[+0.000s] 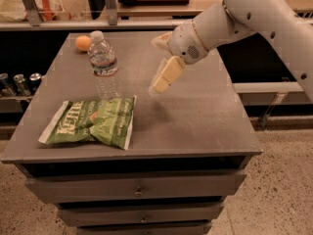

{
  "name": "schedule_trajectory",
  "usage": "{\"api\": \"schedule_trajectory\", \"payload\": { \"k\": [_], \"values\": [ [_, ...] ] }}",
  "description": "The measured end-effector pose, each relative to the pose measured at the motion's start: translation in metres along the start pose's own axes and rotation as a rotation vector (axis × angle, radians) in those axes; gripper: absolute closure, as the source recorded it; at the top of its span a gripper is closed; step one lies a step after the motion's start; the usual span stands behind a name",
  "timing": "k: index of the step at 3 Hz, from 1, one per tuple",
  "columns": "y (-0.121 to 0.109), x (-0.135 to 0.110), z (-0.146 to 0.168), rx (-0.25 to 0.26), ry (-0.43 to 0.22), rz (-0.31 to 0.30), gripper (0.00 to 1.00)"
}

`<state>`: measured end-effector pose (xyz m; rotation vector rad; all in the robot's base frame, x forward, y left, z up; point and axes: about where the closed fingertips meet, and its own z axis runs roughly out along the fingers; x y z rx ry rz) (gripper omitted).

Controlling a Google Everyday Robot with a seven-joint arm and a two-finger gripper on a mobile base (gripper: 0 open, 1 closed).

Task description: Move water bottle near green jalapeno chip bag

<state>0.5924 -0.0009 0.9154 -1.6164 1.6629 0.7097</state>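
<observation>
The water bottle stands upright on the grey table, its base right at the back edge of the green jalapeno chip bag. The bag lies flat at the table's front left. My gripper hangs over the middle of the table, to the right of the bottle and apart from it. Its cream fingers point down and to the left, open, with nothing between them.
An orange fruit sits at the table's back left, behind the bottle. Metal cans stand on a lower shelf to the left. A counter with bags runs along the back. Drawers are below the tabletop.
</observation>
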Motion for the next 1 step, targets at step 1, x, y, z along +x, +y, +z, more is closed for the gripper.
{"api": "schedule_trajectory", "payload": {
  "k": [1],
  "values": [
    [0.0085, 0.0190, -0.0166, -0.009, 0.132, -0.033, 0.00]
  ]
}}
